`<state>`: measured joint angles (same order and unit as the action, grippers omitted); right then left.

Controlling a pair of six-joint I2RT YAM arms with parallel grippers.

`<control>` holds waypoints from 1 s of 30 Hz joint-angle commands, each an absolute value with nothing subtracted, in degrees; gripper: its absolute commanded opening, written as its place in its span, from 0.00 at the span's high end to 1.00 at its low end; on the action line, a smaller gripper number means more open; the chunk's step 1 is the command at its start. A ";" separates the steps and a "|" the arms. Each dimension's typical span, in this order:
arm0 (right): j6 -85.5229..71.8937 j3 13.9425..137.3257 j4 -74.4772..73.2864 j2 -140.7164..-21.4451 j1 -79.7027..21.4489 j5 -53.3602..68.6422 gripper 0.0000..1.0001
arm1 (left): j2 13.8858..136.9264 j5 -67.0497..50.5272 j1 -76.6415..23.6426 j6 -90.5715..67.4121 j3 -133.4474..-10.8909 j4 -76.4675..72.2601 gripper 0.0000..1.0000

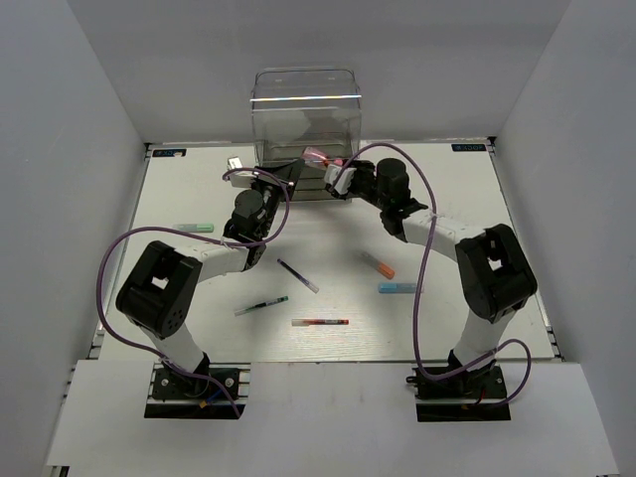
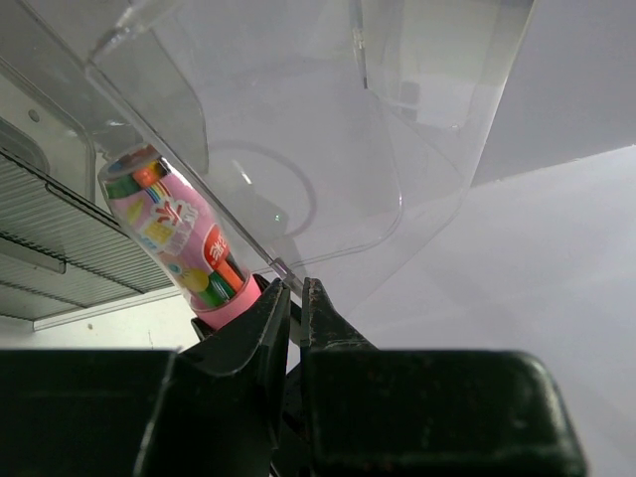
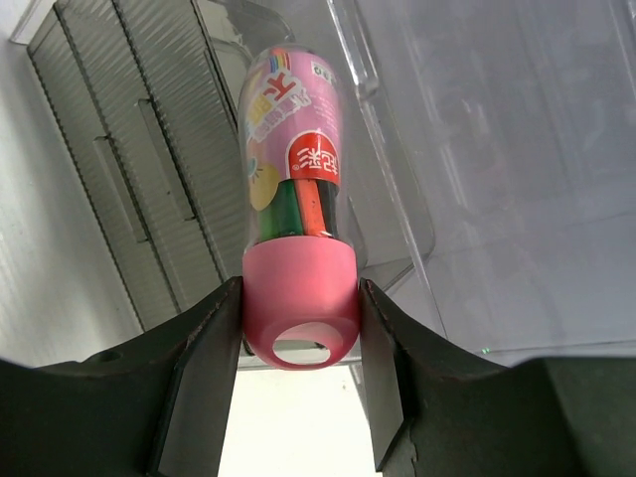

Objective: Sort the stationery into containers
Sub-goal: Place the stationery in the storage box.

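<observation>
R gripper (image 3: 300, 298): clamped on tube (image 3: 293, 129) by its pink cap (image 3: 298, 308), one finger each side, both touching it.
Tube: body sticks out past R fingertips, tilted, nose going in under cabinet's raised clear lid. Resting on cabinet floor or not: can't tell.
L gripper (image 2: 295, 298): fingers narrow, pinching raised clear lid's thin edge. Tube just beside them, cap end near one fingertip.
Table (image 1: 447, 199): dark/white pen (image 1: 298, 276), green/black pen (image 1: 261, 306) and red/black pen (image 1: 320, 322) lie betw arms. Orange marker (image 1: 378, 264) and lt-blue marker (image 1: 397, 288) near R arm, green marker (image 1: 194, 228) by L arm. All well apart from both grippers.
</observation>
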<state>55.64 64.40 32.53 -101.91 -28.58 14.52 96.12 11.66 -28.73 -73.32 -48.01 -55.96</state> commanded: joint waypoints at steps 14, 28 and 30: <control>71.98 67.06 47.55 -106.35 -29.97 12.92 1.00 | 94.13 11.16 -28.74 -72.86 -50.10 -58.54 1.00; 92.37 68.38 49.57 -110.48 -29.62 17.04 1.00 | 94.13 11.16 -28.74 -72.86 -49.57 -59.06 1.00; 93.86 68.55 50.09 -111.00 -29.62 17.84 1.00 | 94.13 11.16 -28.74 -72.86 -49.57 -59.06 1.00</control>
